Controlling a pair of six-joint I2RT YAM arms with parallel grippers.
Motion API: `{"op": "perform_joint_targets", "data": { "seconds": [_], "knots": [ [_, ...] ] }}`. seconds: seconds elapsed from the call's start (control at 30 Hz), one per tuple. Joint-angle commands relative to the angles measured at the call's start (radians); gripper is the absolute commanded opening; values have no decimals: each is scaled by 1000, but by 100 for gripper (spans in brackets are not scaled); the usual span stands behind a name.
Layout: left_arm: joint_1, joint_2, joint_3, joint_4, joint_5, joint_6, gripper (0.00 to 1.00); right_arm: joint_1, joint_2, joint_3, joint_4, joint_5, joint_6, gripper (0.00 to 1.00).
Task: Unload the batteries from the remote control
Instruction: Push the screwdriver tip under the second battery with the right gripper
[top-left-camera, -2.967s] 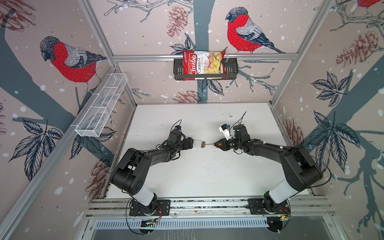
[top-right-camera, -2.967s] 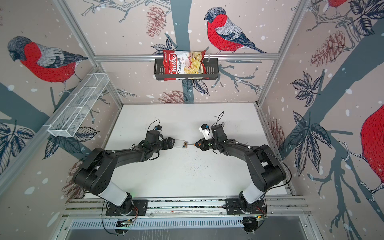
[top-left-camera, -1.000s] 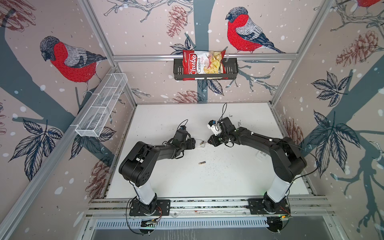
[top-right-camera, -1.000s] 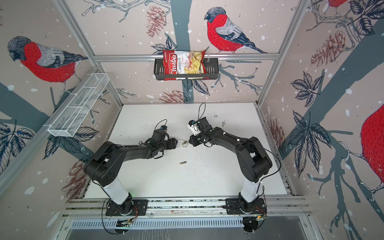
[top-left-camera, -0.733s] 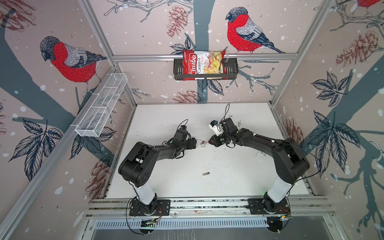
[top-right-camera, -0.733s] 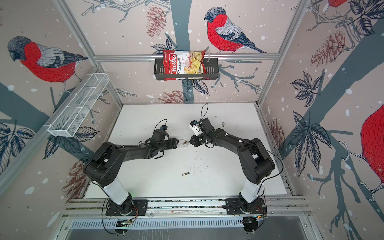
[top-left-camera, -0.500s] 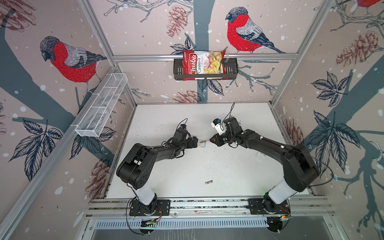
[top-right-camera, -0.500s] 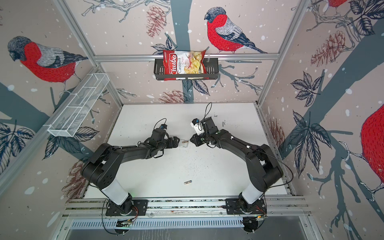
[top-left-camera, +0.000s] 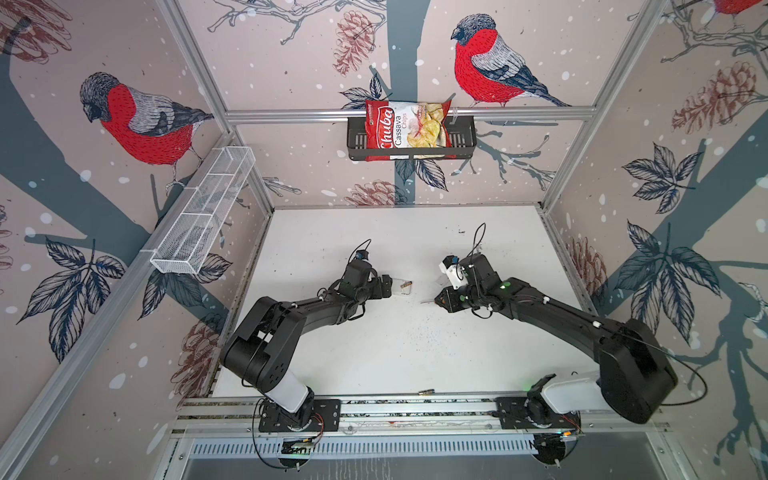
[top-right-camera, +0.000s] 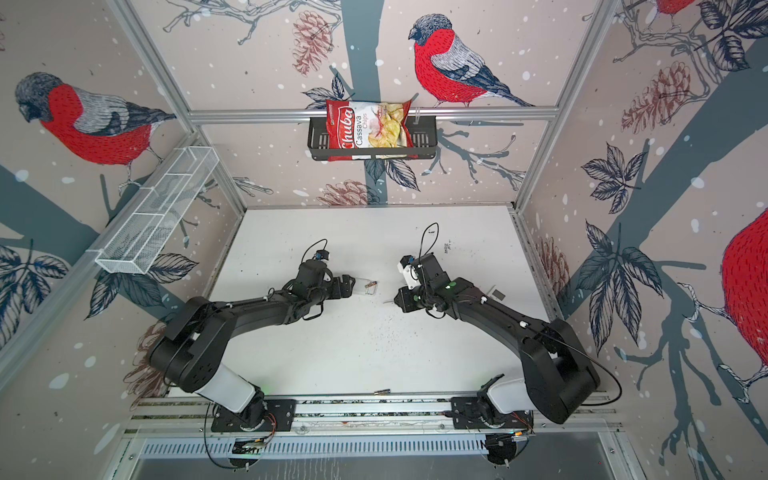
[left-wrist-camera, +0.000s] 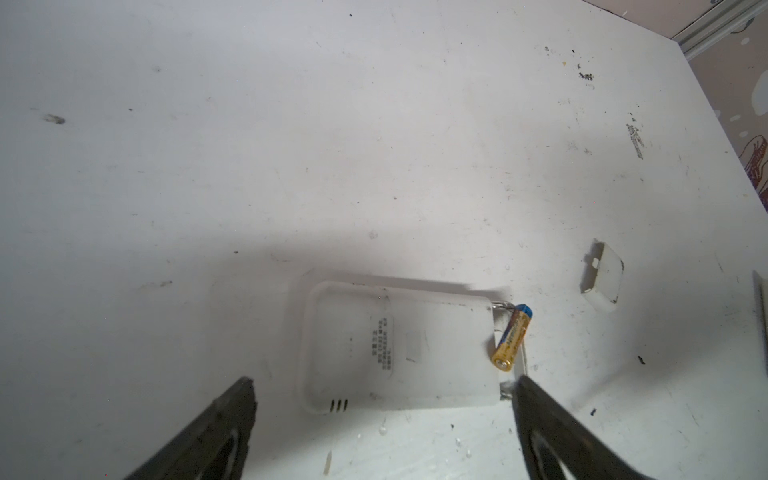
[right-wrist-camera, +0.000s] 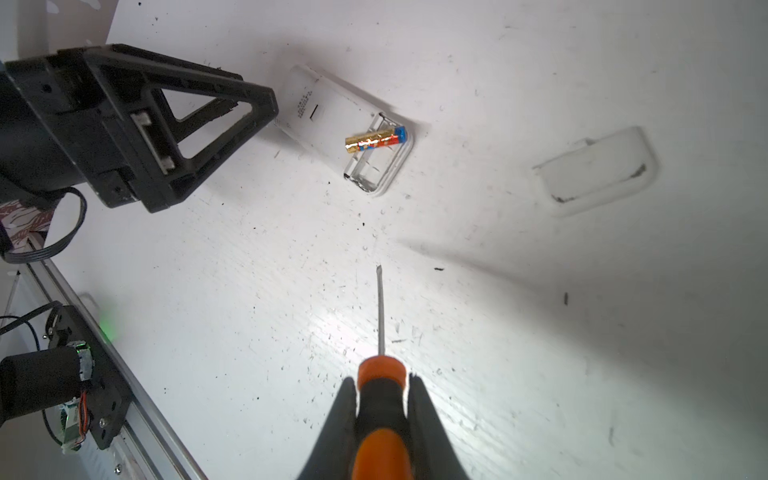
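While your left end effector (left-wrist-camera: 384, 386) stands wide with nothing between its fingers, the remote control (left-wrist-camera: 399, 353) lies flat on the worktop (top-left-camera: 374, 353) just ahead of it, back side up, with the bay at one end uncovered; whether a fingertip touches the casing corner you can't tell from the left wrist view. A gold battery (left-wrist-camera: 512, 341) with a red band and a blue end sits askew across that open bay, partly over the casing and not seated in a slot; the right wrist view shows the same (right-wrist-camera: 376, 139), and in a top view it is a small speck on the remote (top-left-camera: 406, 284). The battery cover (right-wrist-camera: 598, 170) lies on the worktop, apart from the remote, beyond its open end. Your right end effector (right-wrist-camera: 382, 382) is clamped on the orange-and-black handle of the screwdriver (right-wrist-camera: 379, 307); the shaft points toward the remote, tip clear of it, above bare worktop. A second battery (top-left-camera: 427, 391) lies at the near edge of the worktop, against the front rail (top-left-camera: 415, 405), well apart from both arms; it is too small there to read its colours.
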Motion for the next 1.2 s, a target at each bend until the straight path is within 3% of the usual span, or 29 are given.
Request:
{"op": "perform_joint_targets", "data": {
  "seconds": [0.0,0.73,1.17],
  "knots": [
    [-2,-13,-1,-8,8,-11,94,-5,34,24,83,-44,9,0],
    [21,116,125,-54,2,26,87,-74,281,166,264,-165,7,0],
    [24,160,104,-10,16,20,84,-79,191,76,278,-178,9,0]
  ]
}}
